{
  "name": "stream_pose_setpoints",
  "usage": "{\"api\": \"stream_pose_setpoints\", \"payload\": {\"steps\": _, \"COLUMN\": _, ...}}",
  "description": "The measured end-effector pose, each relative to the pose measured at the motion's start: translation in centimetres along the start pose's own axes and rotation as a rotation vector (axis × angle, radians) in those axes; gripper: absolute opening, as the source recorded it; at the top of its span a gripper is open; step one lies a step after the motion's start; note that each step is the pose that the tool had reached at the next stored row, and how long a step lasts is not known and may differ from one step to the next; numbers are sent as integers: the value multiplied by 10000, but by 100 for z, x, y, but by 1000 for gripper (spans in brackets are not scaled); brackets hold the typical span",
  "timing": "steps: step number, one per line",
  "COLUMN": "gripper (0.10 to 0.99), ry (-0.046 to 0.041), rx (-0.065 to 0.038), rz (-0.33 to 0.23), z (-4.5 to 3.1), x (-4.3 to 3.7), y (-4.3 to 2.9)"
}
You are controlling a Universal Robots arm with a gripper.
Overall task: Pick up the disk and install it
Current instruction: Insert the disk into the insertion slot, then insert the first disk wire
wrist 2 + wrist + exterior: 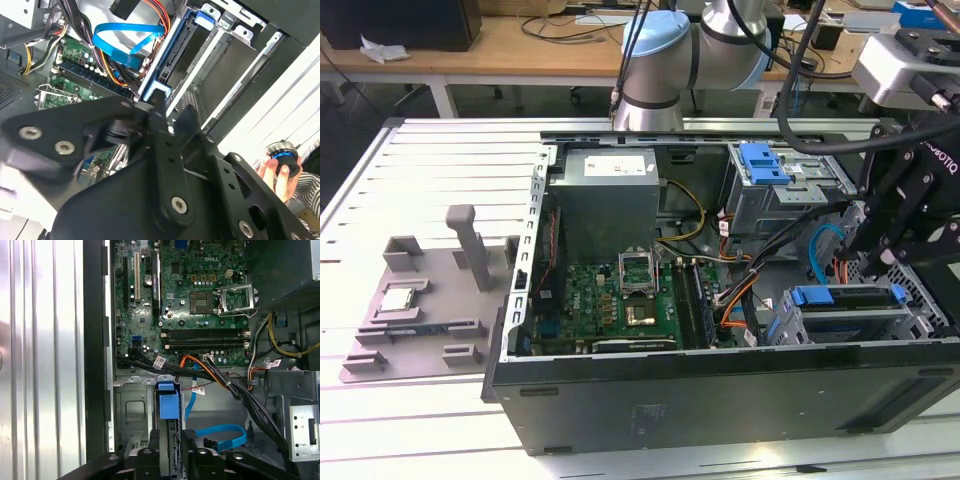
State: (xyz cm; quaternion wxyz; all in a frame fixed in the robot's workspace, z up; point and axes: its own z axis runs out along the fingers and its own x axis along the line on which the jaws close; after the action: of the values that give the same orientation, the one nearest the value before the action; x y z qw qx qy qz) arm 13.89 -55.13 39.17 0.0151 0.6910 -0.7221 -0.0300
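A: What is seen from the exterior view's left to its right?

B: A grey fixture [430, 290] is laid on the worktop [380, 420]; the open computer case [720, 390] follows.

A: Where is the disk?

B: The disk [850, 297] is seated on edge in the drive bay [860, 325] and is not held by the claw [882, 262].
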Motion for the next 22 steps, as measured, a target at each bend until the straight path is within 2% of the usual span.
{"api": "stream_pose_setpoints", "payload": {"steps": 1, "gripper": 298, "ry": -1, "rx": -1, "rz": 0, "z": 0, "x": 0, "y": 0}}
{"api": "stream_pose_setpoints", "payload": {"steps": 2, "gripper": 118, "ry": -1, "rx": 0, "rz": 0, "z": 1, "x": 0, "y": 0}}
{"api": "stream_pose_setpoints", "payload": {"steps": 13, "gripper": 106, "ry": 0, "rx": 0, "rz": 0, "z": 2, "x": 0, "y": 0}}
{"api": "stream_pose_setpoints", "payload": {"steps": 14, "gripper": 106, "ry": 1, "rx": -1, "rz": 1, "z": 2, "x": -33, "y": -45}}
{"api": "stream_pose_setpoints", "payload": {"steps": 15, "gripper": 106, "ry": 26, "rx": 1, "rz": 1, "z": 3, "x": -102, "y": -110}}
{"api": "stream_pose_setpoints", "payload": {"steps": 17, "gripper": 106, "ry": 112, "rx": 3, "rz": 7, "z": 19, "x": -207, "y": -192}}
{"api": "stream_pose_setpoints", "payload": {"steps": 22, "gripper": 106, "ry": 206, "rx": -1, "rz": 13, "z": 62, "x": -336, "y": -299}}
